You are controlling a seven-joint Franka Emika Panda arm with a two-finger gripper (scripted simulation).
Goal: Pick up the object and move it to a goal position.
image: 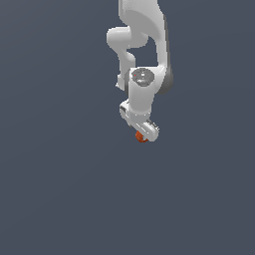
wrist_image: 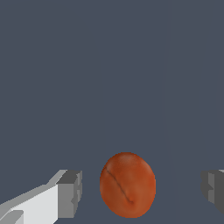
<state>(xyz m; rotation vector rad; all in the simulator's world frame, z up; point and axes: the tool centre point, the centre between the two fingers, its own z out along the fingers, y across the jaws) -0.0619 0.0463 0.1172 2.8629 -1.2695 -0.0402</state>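
The object [wrist_image: 127, 184] is a small orange-red roundish ball with a thin dark crease across it. In the wrist view it lies between my two fingertips, with a clear gap to the grey pad [wrist_image: 70, 193] on one side and a wider gap to the other pad [wrist_image: 213, 190]. My gripper [wrist_image: 141, 192] is open around it and touches it on neither side. In the exterior view the white arm reaches down and the gripper [image: 144, 134] covers most of the object [image: 141, 137], of which only an orange sliver shows under the hand.
A plain dark blue-grey surface [image: 60, 189] fills both views. No other objects, containers or edges are visible.
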